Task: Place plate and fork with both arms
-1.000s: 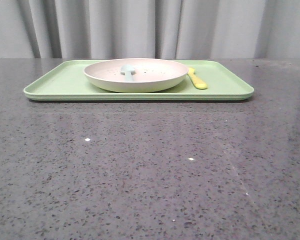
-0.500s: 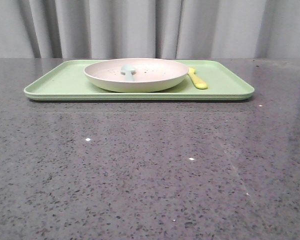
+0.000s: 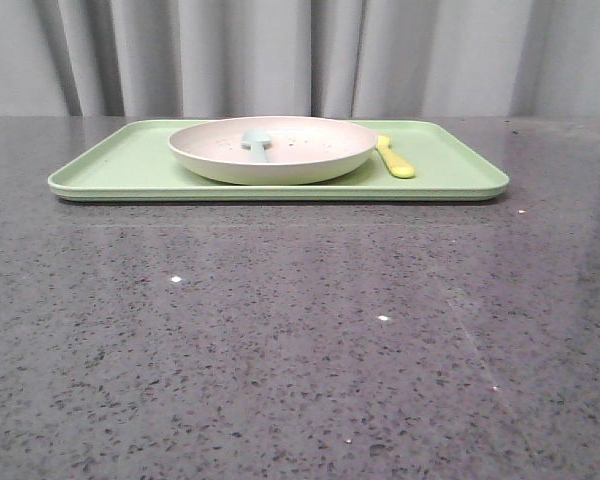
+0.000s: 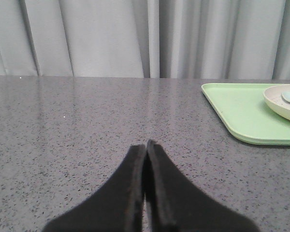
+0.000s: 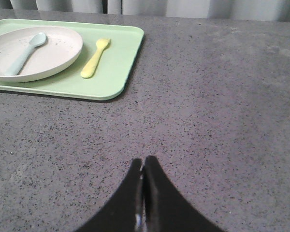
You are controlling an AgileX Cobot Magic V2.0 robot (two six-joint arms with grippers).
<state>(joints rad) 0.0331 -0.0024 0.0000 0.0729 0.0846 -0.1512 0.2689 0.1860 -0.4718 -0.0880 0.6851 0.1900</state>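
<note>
The cream-pink speckled plate point(image 3: 272, 150) sits on the light-green tray point(image 3: 120, 170) at the far side of the table, with a pale blue spoon point(image 3: 255, 142) lying in it. The yellow fork point(image 3: 394, 158) lies on the tray just right of the plate. In the right wrist view the plate point(image 5: 48, 53) and fork point(image 5: 95, 58) lie far from my right gripper point(image 5: 144, 160), which is shut and empty over bare table. My left gripper point(image 4: 146, 145) is shut and empty, left of the tray point(image 4: 237, 104); the plate's edge point(image 4: 280, 102) shows there. Neither gripper shows in the front view.
The dark grey speckled stone tabletop point(image 3: 300, 340) stretches between the tray and the near edge. Grey curtains point(image 3: 300, 50) hang behind the table.
</note>
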